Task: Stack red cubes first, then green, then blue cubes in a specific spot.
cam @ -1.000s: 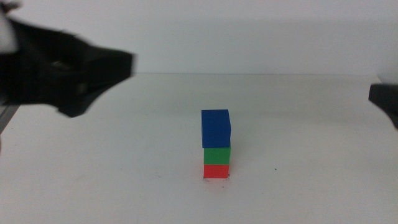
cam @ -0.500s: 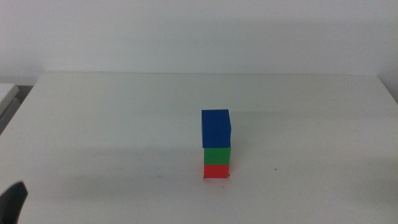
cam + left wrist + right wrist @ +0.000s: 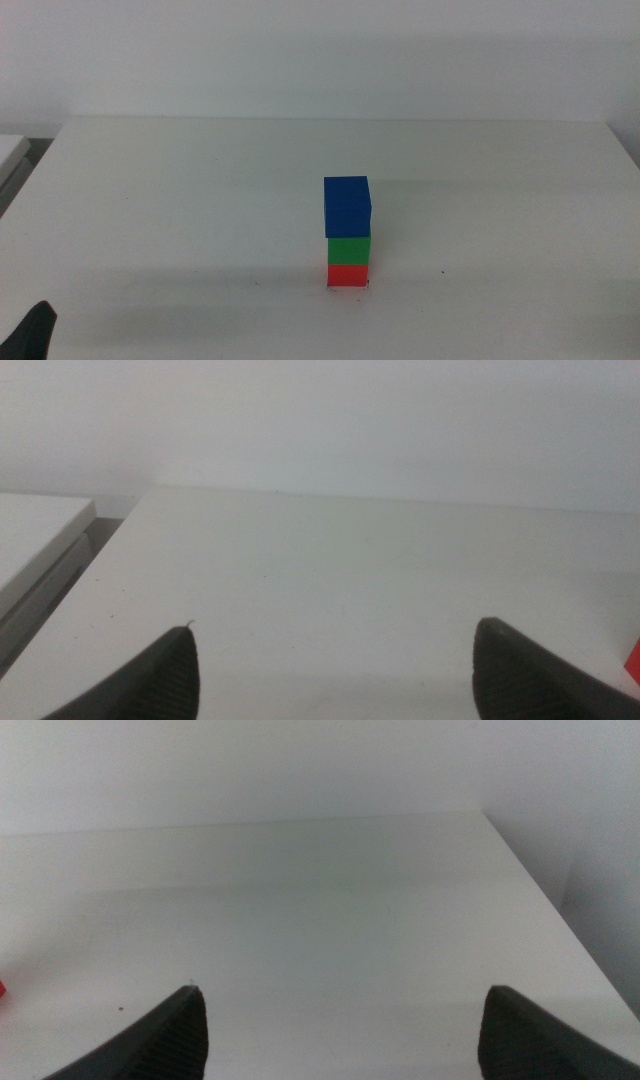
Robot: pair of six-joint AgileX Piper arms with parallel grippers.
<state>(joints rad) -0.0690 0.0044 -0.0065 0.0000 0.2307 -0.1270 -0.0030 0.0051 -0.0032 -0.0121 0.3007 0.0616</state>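
Observation:
A stack of three cubes stands near the middle of the white table (image 3: 200, 200). The red cube (image 3: 348, 274) is at the bottom, the green cube (image 3: 349, 249) sits on it, and the blue cube (image 3: 347, 206) is on top. My left gripper (image 3: 335, 670) is open and empty, raised over the table's front left; one dark tip shows in the middle view (image 3: 35, 335). My right gripper (image 3: 340, 1030) is open and empty over the table's right part, out of the middle view. A sliver of red shows at the edge of both wrist views (image 3: 635, 655) (image 3: 2, 988).
The table's far edge meets a white wall. A pale ledge (image 3: 10, 150) stands beside the table's left edge. The table's right edge (image 3: 540, 890) drops off near my right gripper.
My left arm has pulled back from high at the left down to the bottom left corner. My right gripper has left the middle view. The stack has not moved.

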